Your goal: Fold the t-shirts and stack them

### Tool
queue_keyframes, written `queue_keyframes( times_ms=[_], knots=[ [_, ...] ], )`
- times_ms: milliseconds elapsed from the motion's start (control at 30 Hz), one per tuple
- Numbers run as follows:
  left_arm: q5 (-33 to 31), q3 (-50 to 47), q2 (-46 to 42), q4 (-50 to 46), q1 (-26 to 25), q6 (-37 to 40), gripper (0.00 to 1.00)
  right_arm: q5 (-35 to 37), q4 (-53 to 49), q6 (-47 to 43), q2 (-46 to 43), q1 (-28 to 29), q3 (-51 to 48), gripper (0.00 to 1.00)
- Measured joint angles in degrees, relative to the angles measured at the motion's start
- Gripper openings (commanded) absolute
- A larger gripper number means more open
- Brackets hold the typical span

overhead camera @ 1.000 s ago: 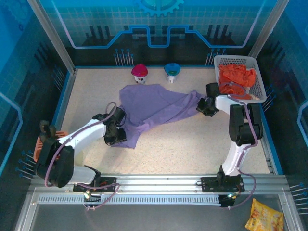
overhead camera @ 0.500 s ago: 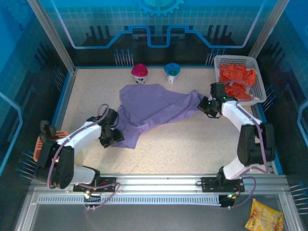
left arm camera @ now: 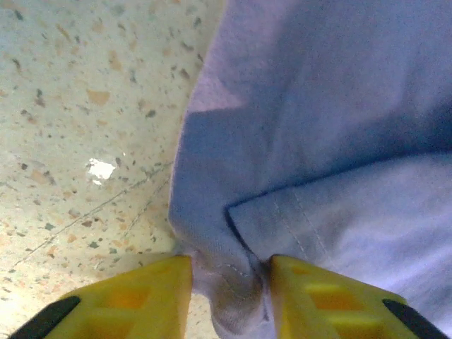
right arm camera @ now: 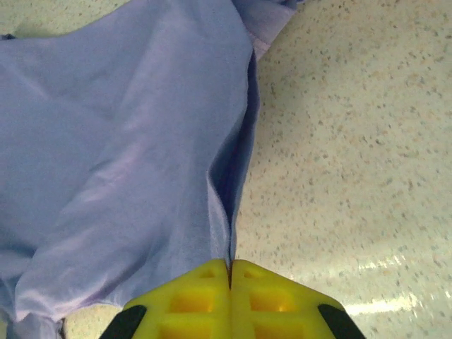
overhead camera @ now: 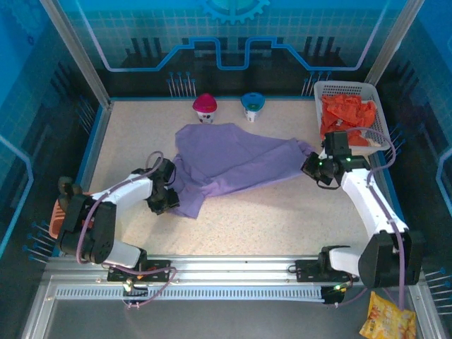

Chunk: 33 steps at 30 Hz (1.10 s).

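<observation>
Your left gripper (overhead camera: 164,201) is closing on a bunched hem of the lavender t-shirt (overhead camera: 226,159) at its near-left corner, and your right gripper (overhead camera: 311,164) is clamped tight on its right edge. The shirt lies spread mid-table (overhead camera: 282,219); the orange-red t-shirts (overhead camera: 346,111) sit heaped in the white basket (overhead camera: 347,86) at the far right

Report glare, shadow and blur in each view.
Top external: even light, blue cast on the walls, sharp. Left wrist: yellow fingers soft, table washed out at lower left. Right wrist: glare streaks on the table lower right, dark shadow under the lavender t-shirt edge.
</observation>
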Motion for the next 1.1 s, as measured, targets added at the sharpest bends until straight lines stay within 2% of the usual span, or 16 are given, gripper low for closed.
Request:
queue_keyframes(
  times_ms=[100, 300, 500, 600, 867, 900, 933, 967, 1000, 1067, 1100],
  knots=[
    [-1.0, 0.9, 0.9, 0.2, 0.0, 0.3, 0.0, 0.0, -3.6, -0.6, -3.2, 0.0, -0.3, 0.0],
    [-1.5, 1.3, -1.6, -2.2, -0.1, -0.1, 0.0, -0.4, -10.2, -0.8, -10.4, 0.0, -6.8, 0.0],
    [-2.3, 4.4, -17.3, -12.4, -2.2, -4.0, 0.0, 0.0, -17.1, -1.4, -15.4, 0.0, -7.5, 0.0],
    [-3.0, 7.5, -22.4, -17.8, -3.1, -6.1, 0.0, 0.4, -19.7, -2.0, -16.1, 0.0, -7.2, 0.0],
    [-3.2, 4.7, -26.3, -27.8, -7.0, -12.2, 0.0, 1.8, -24.2, -1.9, -18.1, 0.0, -8.3, 0.01],
    [-3.2, 4.5, -26.7, -28.9, -7.9, -13.0, 0.03, 2.1, -24.5, -1.8, -18.5, 0.0, -8.3, 0.06],
    [-3.2, 4.4, -26.9, -29.8, -8.6, -13.6, 0.08, 2.3, -24.6, -1.6, -18.9, 0.0, -8.3, 0.17],
    [-3.2, 4.4, -27.0, -30.4, -9.0, -13.8, 0.18, 2.3, -24.7, -1.4, -19.3, 0.0, -8.3, 0.29],
    [-3.4, 4.4, -26.9, -30.8, -9.1, -13.9, 0.32, 2.2, -24.6, -1.4, -19.5, 0.0, -8.5, 0.34],
    [-3.7, 4.4, -25.9, -31.6, -9.1, -13.9, 0.47, 1.9, -24.4, -1.6, -19.5, 0.0, -8.9, 0.45],
    [-3.9, 4.5, -25.0, -31.9, -9.1, -13.9, 0.56, 1.8, -24.3, -1.9, -19.3, 0.0, -8.9, 0.57]
  ],
)
